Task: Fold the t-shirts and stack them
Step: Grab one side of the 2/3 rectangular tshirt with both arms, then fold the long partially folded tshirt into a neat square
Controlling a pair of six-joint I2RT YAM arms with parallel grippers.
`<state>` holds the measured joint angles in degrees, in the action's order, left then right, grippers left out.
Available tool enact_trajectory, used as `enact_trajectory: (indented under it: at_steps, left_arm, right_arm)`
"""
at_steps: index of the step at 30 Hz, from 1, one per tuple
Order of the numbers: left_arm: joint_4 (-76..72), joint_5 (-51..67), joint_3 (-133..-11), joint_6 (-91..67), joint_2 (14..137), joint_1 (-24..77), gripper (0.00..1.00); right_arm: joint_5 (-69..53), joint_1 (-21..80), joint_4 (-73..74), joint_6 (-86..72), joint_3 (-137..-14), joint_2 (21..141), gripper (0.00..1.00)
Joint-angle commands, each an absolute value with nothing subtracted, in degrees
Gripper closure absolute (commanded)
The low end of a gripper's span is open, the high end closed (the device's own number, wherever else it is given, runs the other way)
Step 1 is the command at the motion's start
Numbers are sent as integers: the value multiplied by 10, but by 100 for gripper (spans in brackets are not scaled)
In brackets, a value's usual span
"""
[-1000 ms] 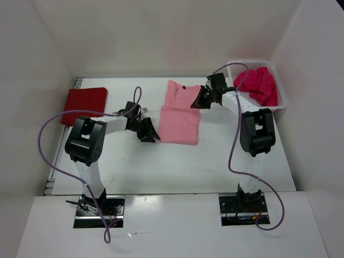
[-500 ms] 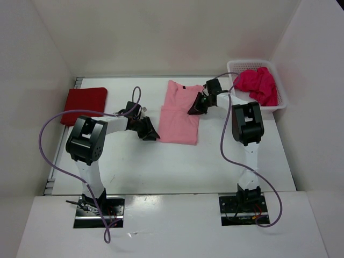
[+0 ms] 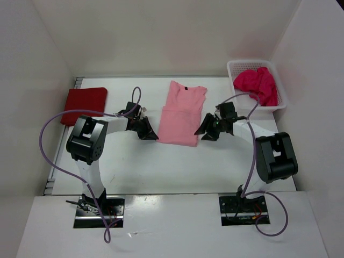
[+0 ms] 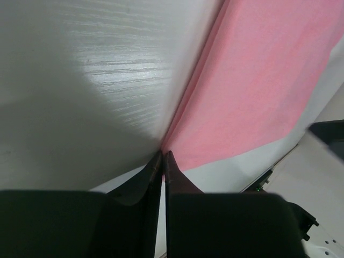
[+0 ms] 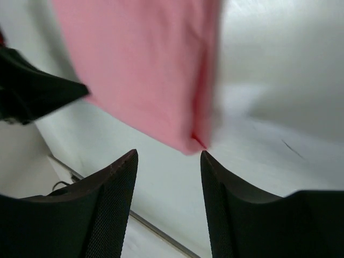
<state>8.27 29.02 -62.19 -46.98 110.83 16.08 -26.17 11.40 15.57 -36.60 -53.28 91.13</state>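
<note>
**Light pink shirt flanked at both near corners: left fingers together, right fingers apart**

1. Dark red shirt (image 3: 84, 104): folded into a flat pad on the table (image 3: 161, 166), well apart from the left gripper (image 3: 149, 133) on its outer side. Judged complete.

2. Left gripper: in the wrist view the fingers are pressed together with no gap. Their tips (image 4: 163, 156) meet the side hem of the light pink shirt (image 3: 181, 110) by its near-left corner. Whether cloth is nipped between them cannot be told.

3. Light pink shirt: lies flat between the two tools. Its lower part appears to be doubled over, and its collar end points away from both.
   - Handling, as a judgement: thin, light, limp cloth that keeps no shape, sags from any hold and drags on the table.
   - Best taken at the two near corners, low to the surface, catching every layer at the doubled edge and moving both corners together.
   - Risk: picking the top layer only.

4. Right gripper (image 3: 207, 130): jaws stand wide apart (image 5: 168, 156). The shirt's near-right corner (image 5: 145, 64) sits just ahead of the tips, in line with the gap and not yet between the fingers. That wrist view is blurred.

5. Magenta shirt (image 3: 258, 83): bunched and unfolded in the white basket (image 3: 247, 63), well apart from the right gripper on its outer, far side.
</note>
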Motion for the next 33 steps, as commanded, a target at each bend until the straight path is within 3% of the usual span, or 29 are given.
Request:
enact_trajectory:
  at_steps: [1, 17, 19, 22, 23, 26, 33]
  left_arm:
    - [76, 286, -608, -470, 1105, 159, 93]
    - [82, 287, -597, -465, 1093, 159, 99]
    - [82, 281, -597, -465, 1093, 159, 100]
    - [88, 281, -597, -460, 1087, 159, 100]
    - [88, 275, -597, -460, 1087, 159, 100]
    - [99, 275, -585, -454, 1073, 164, 100]
    - [152, 286, -502, -433, 989, 170, 100]
  right_arm:
    - [-252, 134, 148, -380, -460, 901, 44]
    - [-270, 134, 82, -408, -461, 946, 44]
    - [-270, 134, 73, -408, -468, 974, 49]
    - [-261, 134, 60, -413, -468, 994, 72]
    - [-261, 134, 60, -413, -468, 1002, 84]
    - [-255, 141, 73, -413, -468, 991, 99]
    - [-243, 209, 150, -447, -383, 839, 100]
